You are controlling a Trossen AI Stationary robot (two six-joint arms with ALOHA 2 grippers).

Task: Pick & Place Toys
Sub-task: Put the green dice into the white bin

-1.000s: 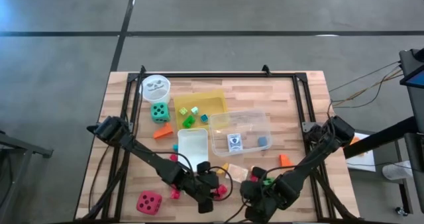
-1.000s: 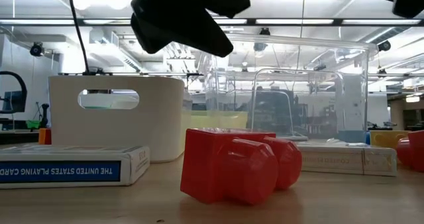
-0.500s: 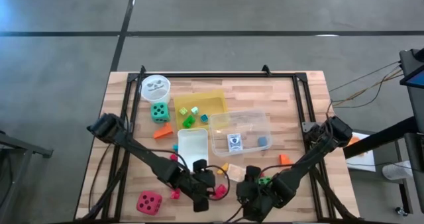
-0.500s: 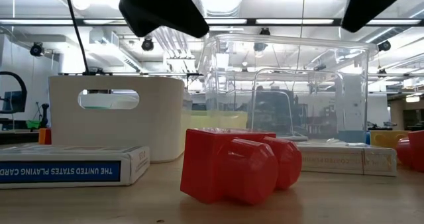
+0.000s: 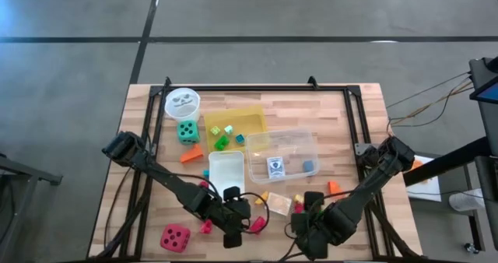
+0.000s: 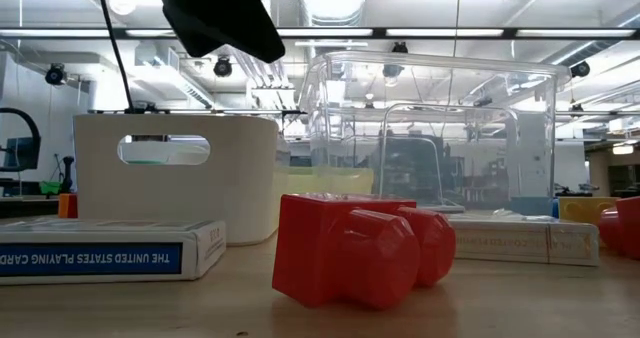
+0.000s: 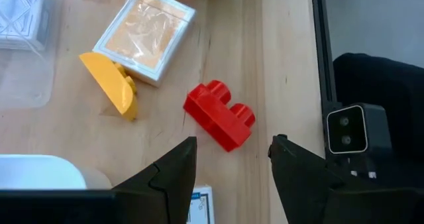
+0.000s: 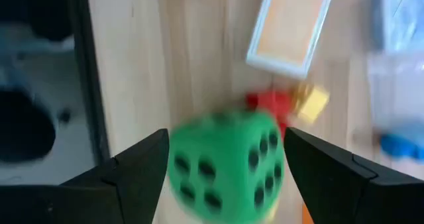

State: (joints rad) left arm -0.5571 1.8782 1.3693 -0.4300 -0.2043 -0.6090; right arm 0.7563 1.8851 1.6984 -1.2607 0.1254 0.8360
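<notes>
The green die (image 8: 225, 163) is the toy in play. It sits right in the mouth of the right tool (image 8: 225, 141), over the front strip of the worktop (image 5: 350, 123), just right of centre. It's smeared in the right wrist view, so I can't tell if the tool is gripping it or has yet to grip it. My guess is it's still waiting to be picked up, since there's bare wood under it and no container. A tan card pack (image 8: 290, 28), a red block (image 8: 268, 105) and a little yellow block (image 8: 313, 101) lie just past it.

The left tool (image 7: 233, 144) hangs next to it with its fingers spread and nothing between them. It's lined up on a red two-stud block (image 7: 218, 114) lying loose on the wood. To me that looks like a pick being set up. A yellow half-round block (image 7: 112, 85) leans against the same tan card pack (image 7: 144, 33) nearby.

Containers, going further back:
- The clear plastic box (image 5: 311, 138) holds a card pack (image 5: 275, 167) and a blue block (image 5: 309, 167).
- The white bin (image 5: 226, 156) is right beside it, and I can't make out anything inside.
- The yellow tray (image 5: 253, 115) has a few small green and yellow blocks (image 5: 222, 142).
- The white round cup (image 5: 183, 101) at the far left has something greyish in it.

A teal die (image 5: 187, 131) sits just in front of the cup, and a red die (image 5: 175, 237) is alone at the front left.
</notes>
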